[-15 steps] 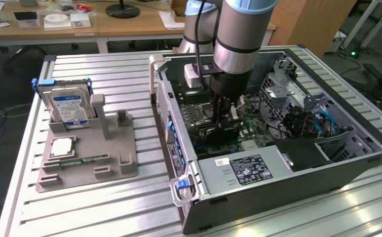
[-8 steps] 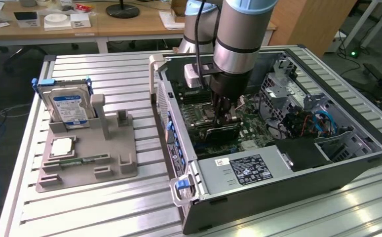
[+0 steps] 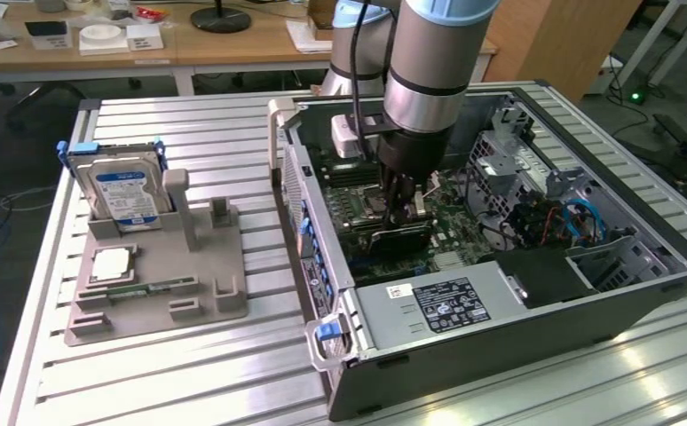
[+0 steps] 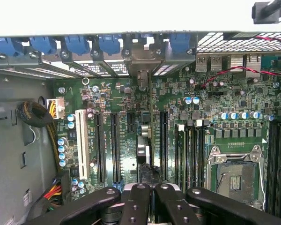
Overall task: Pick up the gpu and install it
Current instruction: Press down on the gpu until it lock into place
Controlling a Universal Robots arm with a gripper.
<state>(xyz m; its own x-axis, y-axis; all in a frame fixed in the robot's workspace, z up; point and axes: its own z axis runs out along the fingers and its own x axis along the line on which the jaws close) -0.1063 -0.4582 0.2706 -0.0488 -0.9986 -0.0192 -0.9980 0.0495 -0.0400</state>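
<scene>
The arm reaches down into the open computer case [image 3: 627, 293], which lies on its side on the slatted counter [image 3: 201, 373]; the gripper [image 3: 400, 200] hangs low over the motherboard [image 4: 131, 103]. The jaws are closed, and in the exterior view they appear to pinch the upper edge of the gpu [image 3: 393, 238], a dark card standing on edge beneath them. In the wrist view the card is seen edge-on, running from the fingers [image 4: 171, 201] toward the rear bracket openings [image 4: 140, 61]; it appears lined up with an expansion slot [image 4: 164, 140], though whether it is fully seated cannot be told. Holding it upright by its top edge suits pressing its connector straight down. On the grey parts tray [image 3: 154, 293], at the exterior view's left, the hard drive [image 3: 124, 193] stands in its holder, untouched.
</scene>
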